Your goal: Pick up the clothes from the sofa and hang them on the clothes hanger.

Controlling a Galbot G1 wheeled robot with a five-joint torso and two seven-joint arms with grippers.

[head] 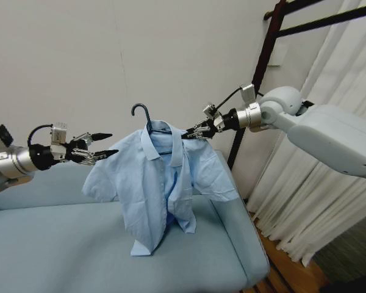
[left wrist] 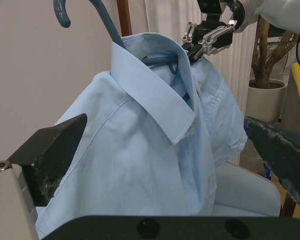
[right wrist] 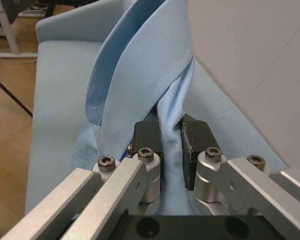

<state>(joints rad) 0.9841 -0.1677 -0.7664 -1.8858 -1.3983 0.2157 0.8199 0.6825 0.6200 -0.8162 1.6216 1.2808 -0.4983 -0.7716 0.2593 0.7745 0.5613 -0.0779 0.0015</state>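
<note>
Right gripper [head: 188, 135] clamped on shirt [head: 161, 183], 12 o'clock; left gripper [head: 113, 143] jaws apart, 9 o'clock. Hanging step: I'd hook hanger [head: 144, 116] onto rack [head: 265, 61] next.

Probably a home living room: pale blue sofa [head: 110, 244], white curtains [head: 317, 201], potted plant [left wrist: 262, 102].

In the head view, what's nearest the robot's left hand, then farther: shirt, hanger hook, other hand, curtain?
From the left hand:
1. The shirt, just beside it.
2. The hanger hook, above the collar.
3. The right hand, across the shirt.
4. The curtain, far right.
</note>
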